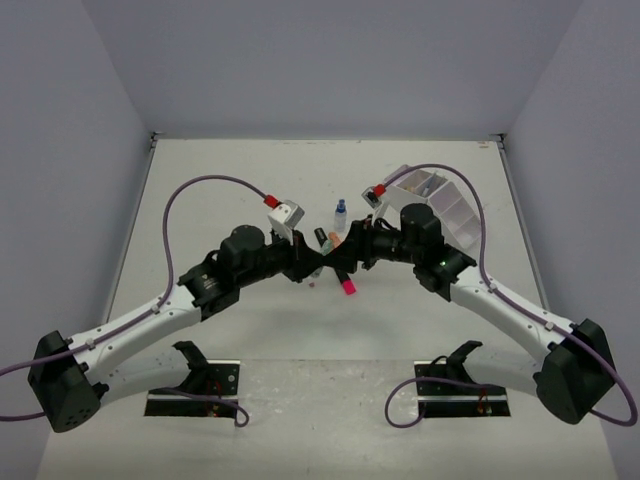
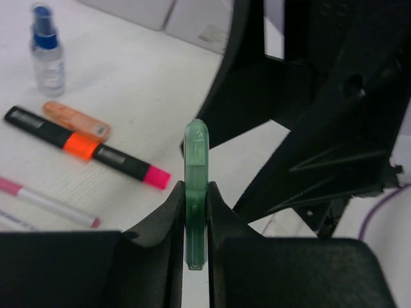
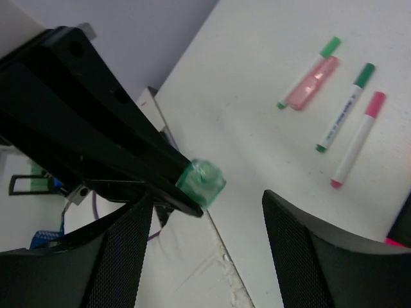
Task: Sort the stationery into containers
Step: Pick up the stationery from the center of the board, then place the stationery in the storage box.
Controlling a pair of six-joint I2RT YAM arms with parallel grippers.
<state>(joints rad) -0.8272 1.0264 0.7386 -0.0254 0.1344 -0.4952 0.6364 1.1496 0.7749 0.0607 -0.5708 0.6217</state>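
The left gripper (image 2: 196,208) squeezes the green highlighter (image 2: 196,160) between its fingers. The right gripper (image 3: 207,208) is wide open, right by the highlighter's end.

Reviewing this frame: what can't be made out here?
Top view: contents of the white compartmented organizer, partly behind the right arm.
Left wrist view: lower end of the translucent green highlighter, sunk between fingers of the left gripper.
Left wrist view: pink-tipped white pen, cut by the left edge.
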